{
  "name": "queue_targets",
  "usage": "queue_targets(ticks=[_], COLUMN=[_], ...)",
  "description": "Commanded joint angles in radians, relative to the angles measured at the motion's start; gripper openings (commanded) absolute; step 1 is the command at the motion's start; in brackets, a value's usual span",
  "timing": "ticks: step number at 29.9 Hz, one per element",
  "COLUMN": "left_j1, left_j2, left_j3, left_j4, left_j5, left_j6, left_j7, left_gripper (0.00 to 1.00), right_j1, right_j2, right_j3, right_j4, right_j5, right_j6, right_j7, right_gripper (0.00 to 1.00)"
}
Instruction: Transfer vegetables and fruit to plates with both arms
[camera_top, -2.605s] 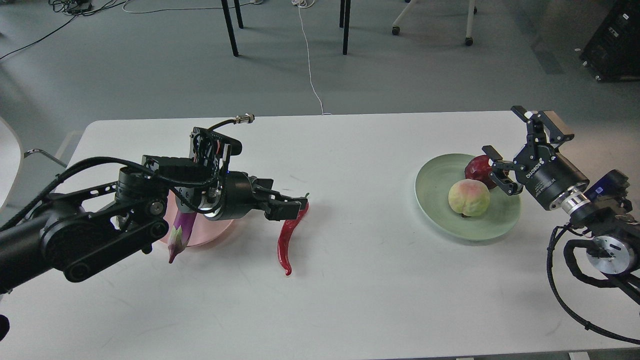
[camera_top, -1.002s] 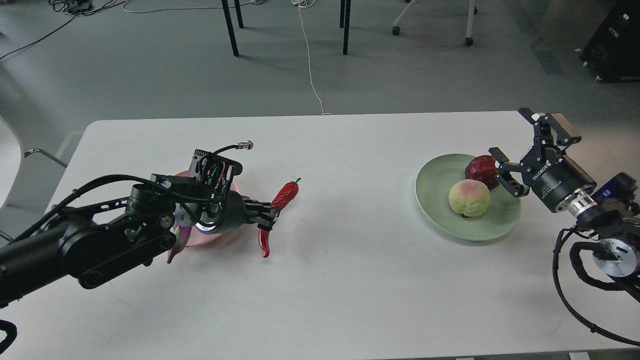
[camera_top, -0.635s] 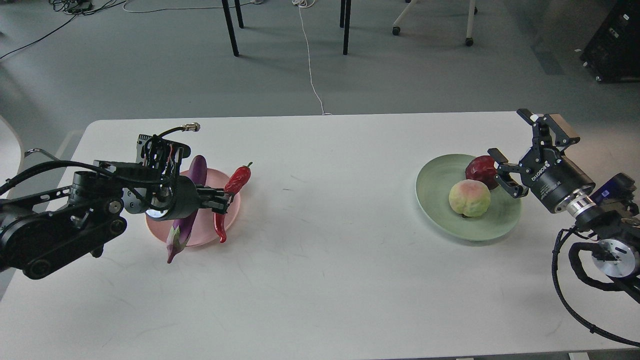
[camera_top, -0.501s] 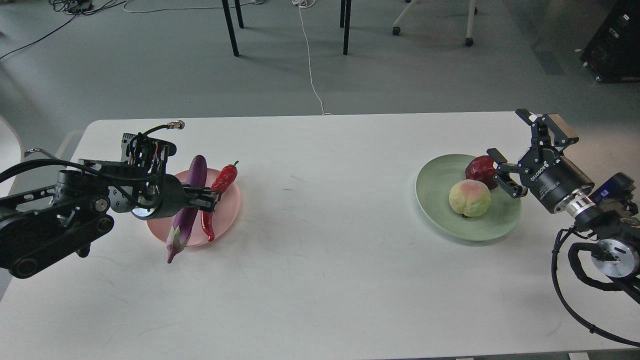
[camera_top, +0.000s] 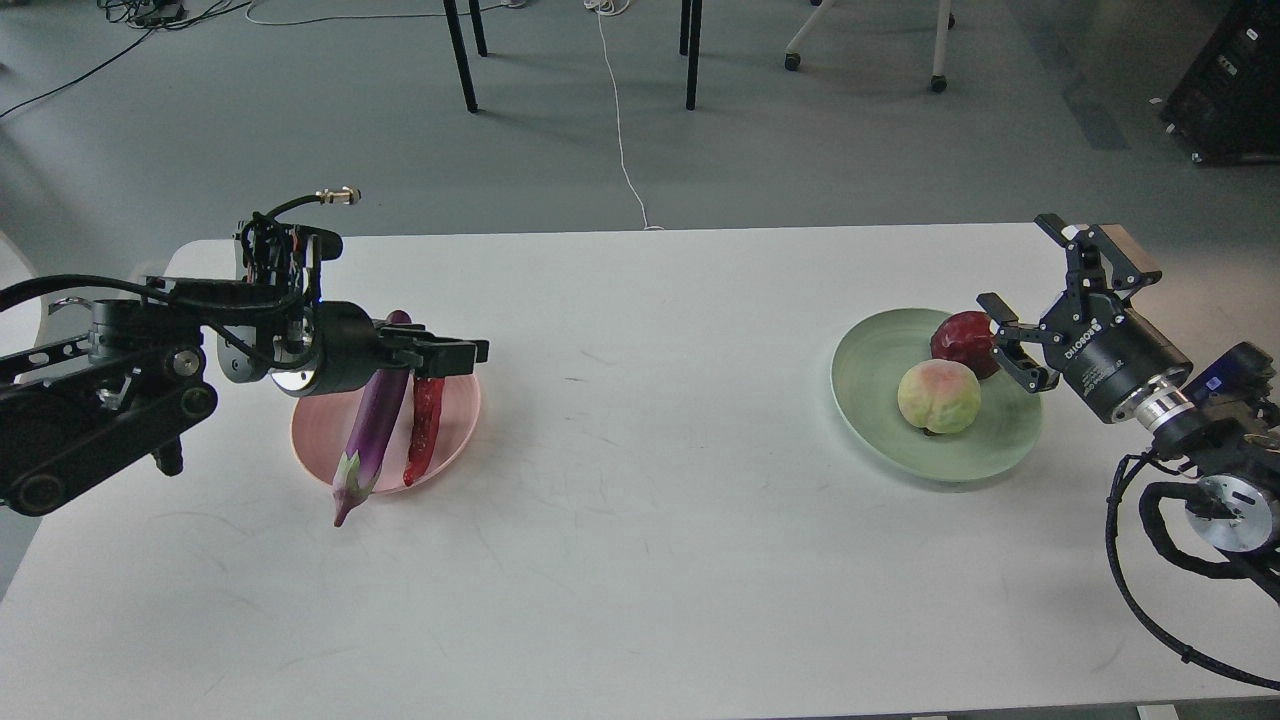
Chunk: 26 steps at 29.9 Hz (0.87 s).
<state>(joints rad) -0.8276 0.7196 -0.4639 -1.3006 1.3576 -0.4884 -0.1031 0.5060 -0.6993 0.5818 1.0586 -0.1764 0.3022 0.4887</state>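
Observation:
The purple eggplant (camera_top: 372, 425) and the red chili pepper (camera_top: 421, 435) lie side by side on the pink plate (camera_top: 458, 415) at the left. The eggplant's calyx end hangs over the near rim. My left gripper (camera_top: 462, 350) hovers open just above the chili's far end and holds nothing. The peach (camera_top: 937, 397) and the dark red pomegranate (camera_top: 958, 336) sit on the mint green plate (camera_top: 862, 400) at the right. My right gripper (camera_top: 1016, 264) is open and empty, just right of the pomegranate.
The white table (camera_top: 640, 520) carries both plates, with bare surface between them and along the front. Beyond the far edge are grey floor, chair legs (camera_top: 690, 60) and a white cable (camera_top: 622, 150).
My left gripper carried the chili from the table's middle left to the pink plate and let it go beside the eggplant, then rose a little. The right arm has barely moved.

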Motion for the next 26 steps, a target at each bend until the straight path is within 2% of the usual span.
queue_targets(ticks=[1,5,8,10,15,18,21,26], left_j1=[0.060,0.143,0.264,0.344,0.491,0.565,0.574,0.573], left_j2=[-0.035,-0.101,-0.214,-0.294,-0.419,-0.469,-0.514,-0.516], left_j3=[-0.038,-0.068,-0.191,-0.306,-0.501,-0.602,-0.622,-0.624], left_j4=[0.000,0.000,0.003,0.004,0.007,0.046,0.116,0.123], left_j5=[-0.343,-0.598,-0.623,-0.623,-0.623,-0.623,-0.623,-0.623], left_j6=[0.080,0.282,0.405,0.453,0.452,0.420,0.374,0.366], left_j7=[-0.050,-0.063,-0.081,-0.081,-0.082,-0.083,-0.084,-0.101], left_gripper=[0.99,0.99,0.99,0.99,0.99,0.99,0.99,0.99], right_j1=[0.006,0.011,0.016,0.020,0.019,0.011,-0.003,-0.009], right_j2=[0.014,0.058,0.107,0.141,0.170,0.188,0.198,0.187], right_j3=[0.006,0.006,0.013,0.016,0.016,0.027,0.042,0.061], right_j4=[0.015,0.093,0.158,0.173,0.173,0.173,0.176,0.210], right_j5=[0.002,0.002,0.002,0.002,0.002,0.002,0.002,0.002], right_j6=[-0.043,-0.190,-0.343,-0.399,-0.403,-0.416,-0.413,-0.411], right_j7=[0.000,0.000,0.000,0.000,0.000,0.000,0.000,0.000], right_gripper=[0.99,0.99,0.99,0.99,0.99,0.99,0.99,0.99])
